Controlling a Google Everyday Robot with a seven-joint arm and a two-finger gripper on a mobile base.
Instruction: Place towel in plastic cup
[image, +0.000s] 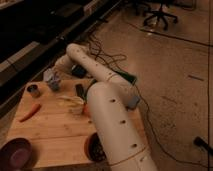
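Note:
My white arm reaches across the wooden table (55, 130) to its far left corner. The gripper (55, 72) is raised at a pale grey-blue thing (50, 76) at that corner. I cannot tell whether this is the towel, the plastic cup, or both together. The gripper's end is hidden among it.
A small metal can (33, 90) stands left of the gripper. An orange carrot-like thing (29, 112) lies at the left edge. A yellowish item (70, 101) and a dark object (80, 90) lie mid-table. A purple bowl (15, 152) and a dark bowl (92, 147) sit in front. Cables cross the floor beyond.

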